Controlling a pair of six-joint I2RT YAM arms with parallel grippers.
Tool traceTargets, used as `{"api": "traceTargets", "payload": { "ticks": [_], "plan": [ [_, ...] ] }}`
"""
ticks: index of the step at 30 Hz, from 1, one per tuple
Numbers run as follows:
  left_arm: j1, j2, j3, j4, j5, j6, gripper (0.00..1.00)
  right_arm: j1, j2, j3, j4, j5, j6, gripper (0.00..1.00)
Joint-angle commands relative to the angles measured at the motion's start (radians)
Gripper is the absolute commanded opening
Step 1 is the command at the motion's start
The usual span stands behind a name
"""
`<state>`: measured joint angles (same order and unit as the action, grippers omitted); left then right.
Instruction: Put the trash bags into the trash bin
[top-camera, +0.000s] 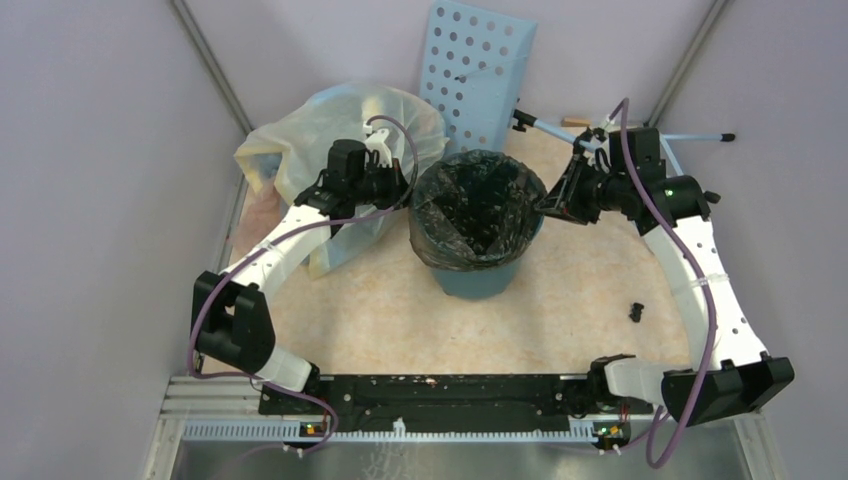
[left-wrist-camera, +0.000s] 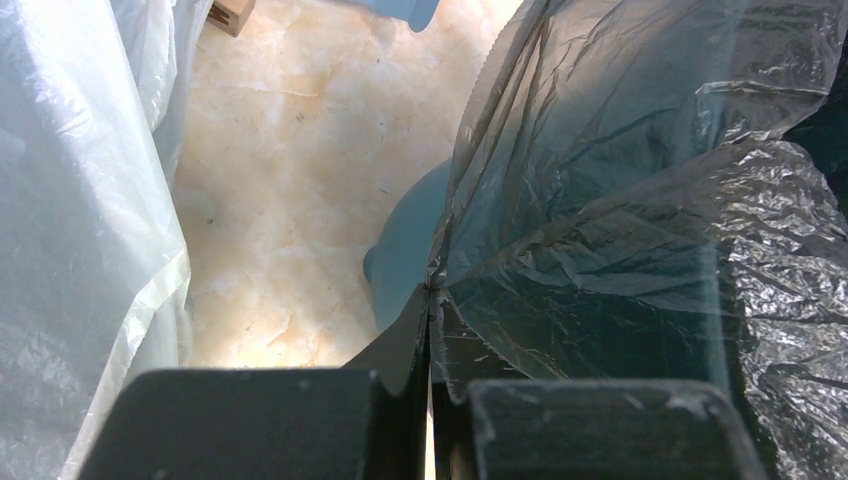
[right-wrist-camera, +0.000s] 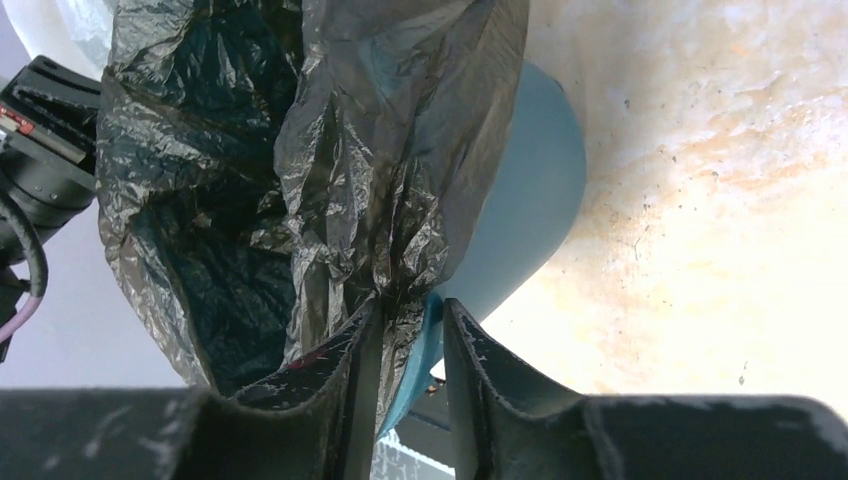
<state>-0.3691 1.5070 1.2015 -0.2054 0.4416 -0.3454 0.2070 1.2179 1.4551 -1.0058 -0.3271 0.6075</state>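
The teal trash bin (top-camera: 480, 278) stands mid-table. The dark crinkly trash bag (top-camera: 478, 205) lines it, its mouth spread over the rim. My left gripper (top-camera: 408, 186) is at the bin's left rim. In the left wrist view it (left-wrist-camera: 431, 296) is shut on the edge of the bag (left-wrist-camera: 640, 200), with the bin wall (left-wrist-camera: 405, 255) just beyond. My right gripper (top-camera: 546, 207) is at the right rim. In the right wrist view it (right-wrist-camera: 410, 302) straddles the rim of the bin (right-wrist-camera: 525, 190), its jaws closing on a fold of the bag (right-wrist-camera: 330, 150) and the rim.
A large pale yellowish stuffed bag (top-camera: 320, 140) sits close behind my left arm and fills the left of the left wrist view (left-wrist-camera: 80, 220). A light blue perforated panel (top-camera: 478, 70) leans at the back. A thin rod (top-camera: 690, 135) and a small black part (top-camera: 636, 311) lie right.
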Motion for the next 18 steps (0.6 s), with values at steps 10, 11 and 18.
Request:
{"api": "traceTargets", "payload": {
  "ticks": [10,11,18],
  "plan": [
    [0.001,-0.027,0.028,0.009,0.014,0.009,0.00,-0.006,-0.007,0.087,-0.065,0.055,-0.065,0.08],
    [0.002,-0.028,0.029,0.009,0.011,0.011,0.00,-0.006,-0.007,0.091,-0.068,0.058,-0.070,0.08],
    [0.002,-0.027,0.028,0.007,0.010,0.013,0.00,-0.005,-0.010,0.111,-0.096,0.062,-0.092,0.07]
  ]
}}
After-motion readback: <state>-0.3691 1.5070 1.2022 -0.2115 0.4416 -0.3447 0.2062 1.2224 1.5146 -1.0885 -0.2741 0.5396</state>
